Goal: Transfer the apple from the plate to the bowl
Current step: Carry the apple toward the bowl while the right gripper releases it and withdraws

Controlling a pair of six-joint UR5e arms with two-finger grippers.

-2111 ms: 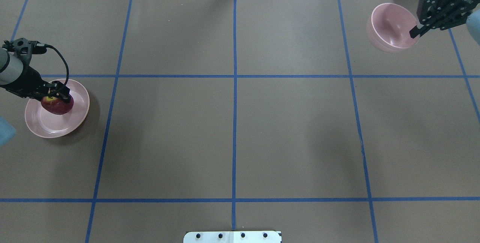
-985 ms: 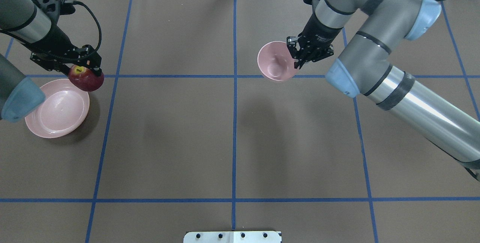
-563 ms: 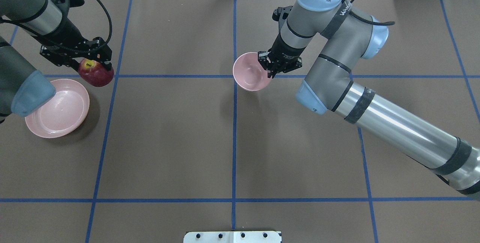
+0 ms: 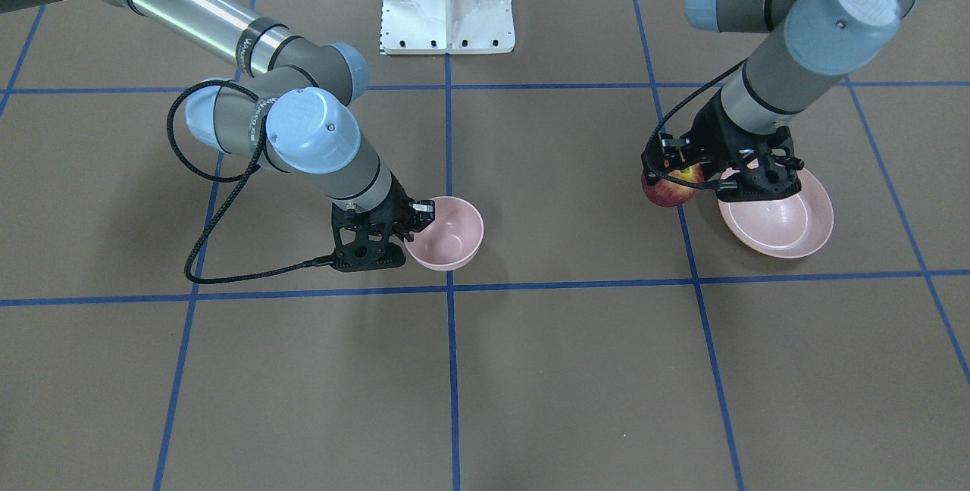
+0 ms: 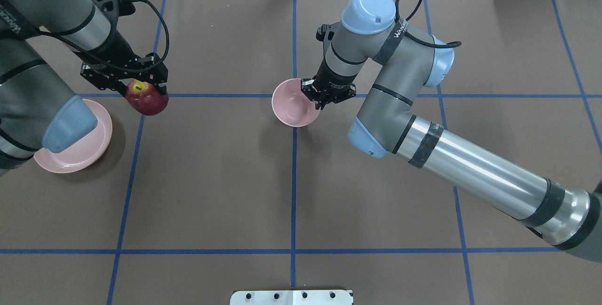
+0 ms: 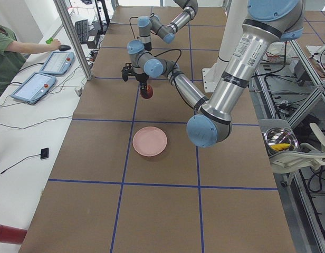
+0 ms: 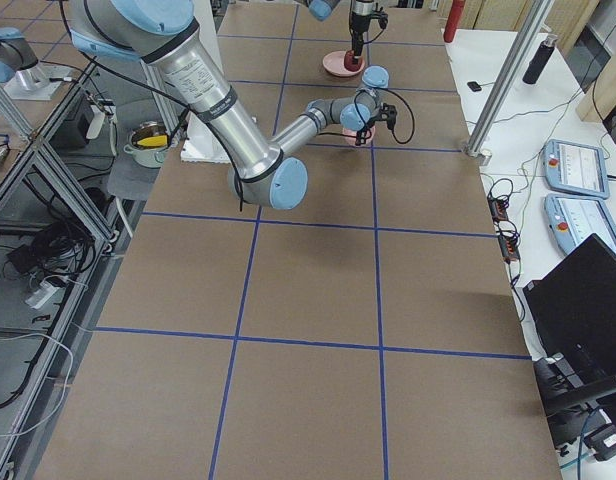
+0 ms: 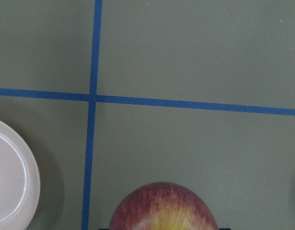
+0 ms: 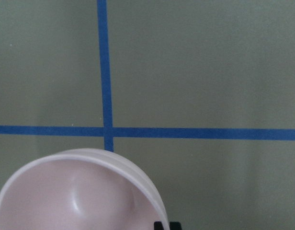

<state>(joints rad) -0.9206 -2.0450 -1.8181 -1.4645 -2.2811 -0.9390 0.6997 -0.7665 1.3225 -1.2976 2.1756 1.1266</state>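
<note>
My left gripper (image 5: pixel 146 89) is shut on the dark red apple (image 5: pixel 146 100) and holds it in the air, just right of the pale pink plate (image 5: pixel 96 141). The plate lies empty on the table at the left and partly under my left arm. The apple also shows in the front view (image 4: pixel 671 186) and the left wrist view (image 8: pixel 163 207). My right gripper (image 5: pixel 318 102) is shut on the rim of the small pink bowl (image 5: pixel 292 109) and holds it tilted near the table's centre line. The bowl (image 9: pixel 75 196) is empty.
Blue tape lines (image 5: pixel 294 168) divide the brown table into squares. A white mounting plate (image 4: pixel 447 2) sits at the robot's base. An operator (image 6: pixel 9 52) sits beyond the far edge with tablets and cables.
My left gripper has lifted the apple off the plate and carried it right. My right gripper has carried the bowl from the far right corner leftward to the centre line.
</note>
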